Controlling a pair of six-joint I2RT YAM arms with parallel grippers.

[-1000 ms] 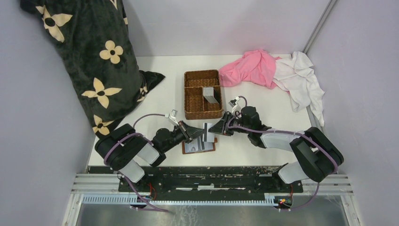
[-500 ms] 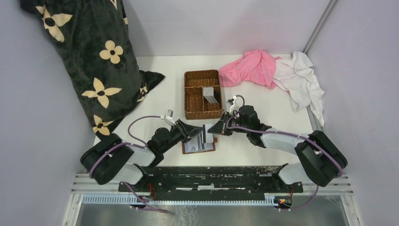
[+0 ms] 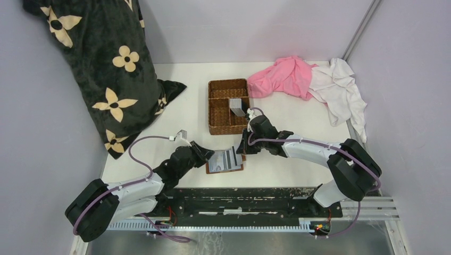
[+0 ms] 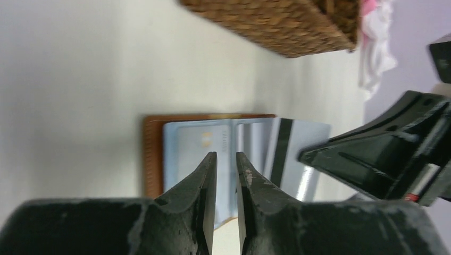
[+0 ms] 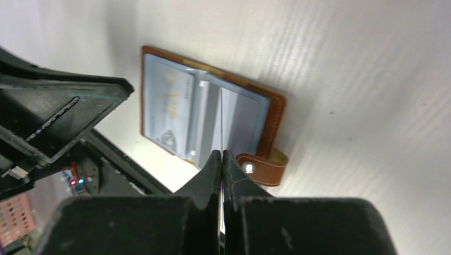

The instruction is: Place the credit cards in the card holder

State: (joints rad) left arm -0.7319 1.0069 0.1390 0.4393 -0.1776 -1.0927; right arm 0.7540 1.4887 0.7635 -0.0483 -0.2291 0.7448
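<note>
The brown leather card holder lies open near the table's front edge, with a bluish card in its left slot and its snap tab at the right. My right gripper is shut on a grey credit card with a dark stripe, held edge-on over the holder's right half. My left gripper sits at the holder's left edge, its jaws narrowly apart and empty. More grey cards stand in the wicker basket.
The brown wicker basket stands just behind the holder. A dark flowered pillow leans at the back left. Pink and white cloths lie at the back right. A black rail runs along the near edge.
My left gripper has let go of the card and drawn back to the lower left. My right gripper has moved down, bringing the card low over the holder.
</note>
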